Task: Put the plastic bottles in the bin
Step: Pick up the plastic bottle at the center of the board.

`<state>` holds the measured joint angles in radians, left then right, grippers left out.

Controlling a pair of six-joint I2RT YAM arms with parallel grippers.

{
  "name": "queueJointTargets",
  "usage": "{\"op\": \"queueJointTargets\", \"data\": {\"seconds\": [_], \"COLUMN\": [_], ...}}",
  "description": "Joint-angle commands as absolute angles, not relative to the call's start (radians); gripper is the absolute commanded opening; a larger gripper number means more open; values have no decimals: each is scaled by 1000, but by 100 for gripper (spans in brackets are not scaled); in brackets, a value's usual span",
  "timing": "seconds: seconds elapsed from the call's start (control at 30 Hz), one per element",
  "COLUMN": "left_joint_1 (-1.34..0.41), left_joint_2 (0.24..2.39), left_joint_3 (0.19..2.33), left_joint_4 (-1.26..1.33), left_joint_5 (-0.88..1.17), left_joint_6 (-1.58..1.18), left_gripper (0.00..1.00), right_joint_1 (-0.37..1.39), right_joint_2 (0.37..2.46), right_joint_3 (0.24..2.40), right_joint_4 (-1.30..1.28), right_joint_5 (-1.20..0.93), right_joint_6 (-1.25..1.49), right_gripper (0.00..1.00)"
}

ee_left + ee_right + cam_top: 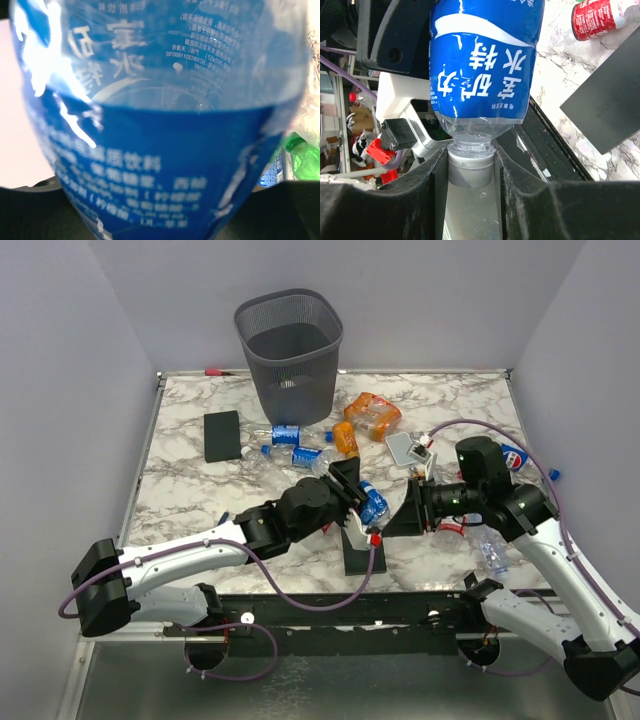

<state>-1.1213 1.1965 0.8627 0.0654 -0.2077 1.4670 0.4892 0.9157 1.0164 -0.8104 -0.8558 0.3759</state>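
Note:
A clear plastic bottle with a blue label [373,505] hangs between both arms above the table's near middle. My right gripper [470,167] is opening around its white cap [470,172], neck toward that wrist. My left gripper [355,498] grips the bottle's body, and the blue label [160,165] fills the left wrist view, hiding the fingers. The dark wire-mesh bin [300,380] stands at the far edge. Other bottles lie loose: two orange ones [372,415], blue-labelled ones [305,456] and a red-labelled one [597,17].
A flat black slab [222,436] lies left of the bin and another [358,548] lies under the held bottle. A clear bottle [492,552] sits by the right arm. A green bottle [305,160] shows past the label. Grey walls enclose the marble table [180,490].

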Motion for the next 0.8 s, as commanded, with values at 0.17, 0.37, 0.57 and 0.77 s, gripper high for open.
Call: {"op": "queueJointTargets", "data": {"seconds": [0.17, 0.37, 0.57, 0.77], "left_joint_1": [-1127, -1126, -1118, -1082], "left_joint_2": [1143, 1102, 1064, 1011], "left_joint_3": [869, 902, 874, 854], "left_joint_4": [148, 109, 110, 226], "left_joint_5": [-181, -114, 0, 75], "left_joint_6": [1200, 748, 291, -133], "left_gripper": [38, 31, 29, 29], "right_joint_1": [495, 495, 496, 494], "right_joint_2": [833, 698, 521, 452], "right_joint_3": [1140, 1136, 955, 844], "right_joint_4": [-692, -514, -258, -240], "right_joint_5": [-723, -528, -363, -223], "right_joint_6": [404, 450, 532, 510], "right_gripper": [83, 92, 91, 91]}}
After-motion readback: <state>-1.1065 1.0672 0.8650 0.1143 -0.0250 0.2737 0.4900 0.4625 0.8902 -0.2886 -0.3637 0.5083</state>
